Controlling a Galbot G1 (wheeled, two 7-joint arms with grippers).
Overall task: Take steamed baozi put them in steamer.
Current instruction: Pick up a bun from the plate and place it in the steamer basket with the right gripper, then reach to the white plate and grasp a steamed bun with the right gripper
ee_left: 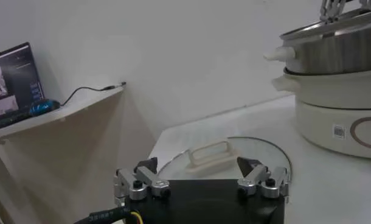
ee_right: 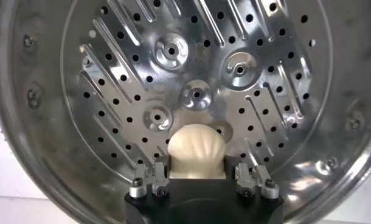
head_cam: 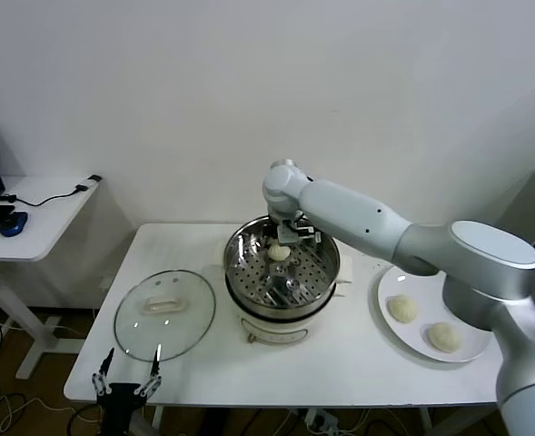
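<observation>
Right gripper (ee_right: 197, 182): hanging over the back of the steamer (head_cam: 326, 272), its fingers sitting close beside a baozi (ee_right: 196, 151), maybe letting go.
Baozi: right between those fingers, just above the holey floor.
Plate (head_cam: 387, 289): holding two more baozi, nearest the right arm.
Left gripper (ee_left: 201, 179): waiting wide apart near the glass lid (head_cam: 126, 320).
Writing: none to read.

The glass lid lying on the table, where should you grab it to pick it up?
Probably by the white handle in the middle of the glass lid. The lid lies flat with the handle sticking up, so come straight down from above and pinch the bar across its narrow width.
</observation>
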